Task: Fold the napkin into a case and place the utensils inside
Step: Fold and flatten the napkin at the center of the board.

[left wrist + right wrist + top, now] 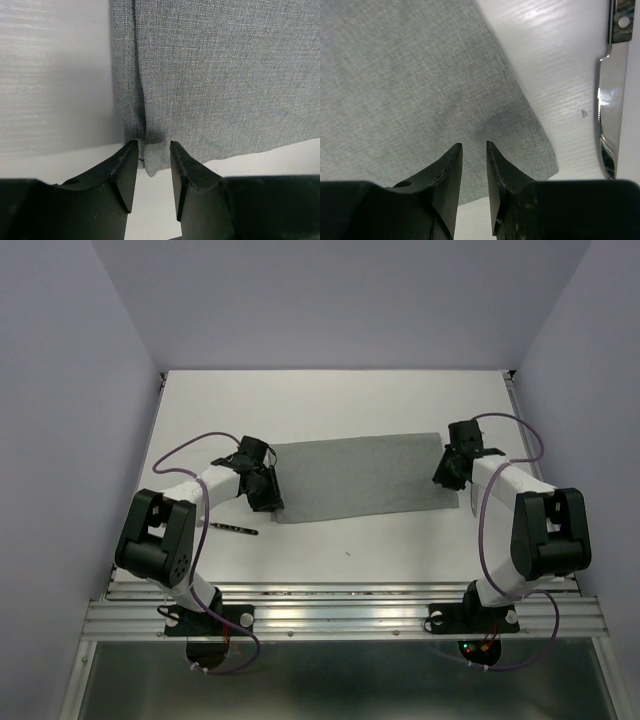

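Left pincer (152, 145): my jaws stand narrow, tips flanking the near left corner of the napkin (225, 75). A doubled ridge along that end runs down into the gap. I cannot tell whether I pinch it or merely straddle it.

Right pincer (474, 145): jaws also narrow, with a clear slit between them, poised over the napkin's near right corner. Nothing is seen caught. Just past that corner a knife (607, 100) lies on the table, apart from the cloth, its shiny toothed blade catching the light.

From above, a slim dark-handled utensil (232, 528) lies beside my left arm, nearer than the cloth; its kind is not legible. Beyond it the napkin lies flat as a wide oblong, spanning from one wrist to the other on the white table (330, 400).

Finding: one pincer at each near corner suits carrying that long edge over as a single straight fold. No case is formed, and both pieces lie outside the cloth.
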`<state>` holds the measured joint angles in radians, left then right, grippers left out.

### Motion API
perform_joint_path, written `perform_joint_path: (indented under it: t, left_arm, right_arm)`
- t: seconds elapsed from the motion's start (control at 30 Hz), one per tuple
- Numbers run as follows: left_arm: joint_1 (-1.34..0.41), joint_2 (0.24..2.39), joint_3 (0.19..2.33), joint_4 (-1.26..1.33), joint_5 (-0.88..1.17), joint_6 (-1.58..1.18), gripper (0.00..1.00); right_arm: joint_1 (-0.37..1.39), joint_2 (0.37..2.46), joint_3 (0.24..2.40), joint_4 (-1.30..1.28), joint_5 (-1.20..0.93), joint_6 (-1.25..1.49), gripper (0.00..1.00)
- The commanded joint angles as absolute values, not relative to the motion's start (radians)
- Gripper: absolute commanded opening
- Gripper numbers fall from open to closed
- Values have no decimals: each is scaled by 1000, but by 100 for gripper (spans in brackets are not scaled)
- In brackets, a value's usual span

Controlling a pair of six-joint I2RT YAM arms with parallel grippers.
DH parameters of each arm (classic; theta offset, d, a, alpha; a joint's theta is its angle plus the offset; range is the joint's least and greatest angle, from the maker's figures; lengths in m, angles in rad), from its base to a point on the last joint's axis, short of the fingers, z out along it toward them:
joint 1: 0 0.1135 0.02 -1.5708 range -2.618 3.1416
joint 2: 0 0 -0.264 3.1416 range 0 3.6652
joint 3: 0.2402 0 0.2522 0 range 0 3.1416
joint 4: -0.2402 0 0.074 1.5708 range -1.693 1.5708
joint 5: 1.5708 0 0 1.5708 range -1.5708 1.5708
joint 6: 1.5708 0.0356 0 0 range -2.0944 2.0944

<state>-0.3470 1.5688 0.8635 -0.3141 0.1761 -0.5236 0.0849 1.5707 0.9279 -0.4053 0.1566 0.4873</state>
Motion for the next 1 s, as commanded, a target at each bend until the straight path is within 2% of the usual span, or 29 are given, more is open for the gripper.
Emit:
perform_joint_path:
  t: [0.0, 0.4, 0.53, 0.97]
  left_arm:
    - [-353, 1532, 905, -364, 181, -505, 43]
    - [-360, 1509, 859, -362, 172, -574, 40]
    - [-368, 1522, 847, -359, 173, -583, 36]
    - [-382, 1536, 831, -391, 150, -598, 36]
  right_arm:
    - [89, 1531, 971, -383, 98, 472, 32]
    - [89, 1396, 865, -416, 75, 503, 33]
    - [89, 1373, 841, -425, 81, 505, 33]
    - [89, 1371, 833, -425, 81, 503, 33]
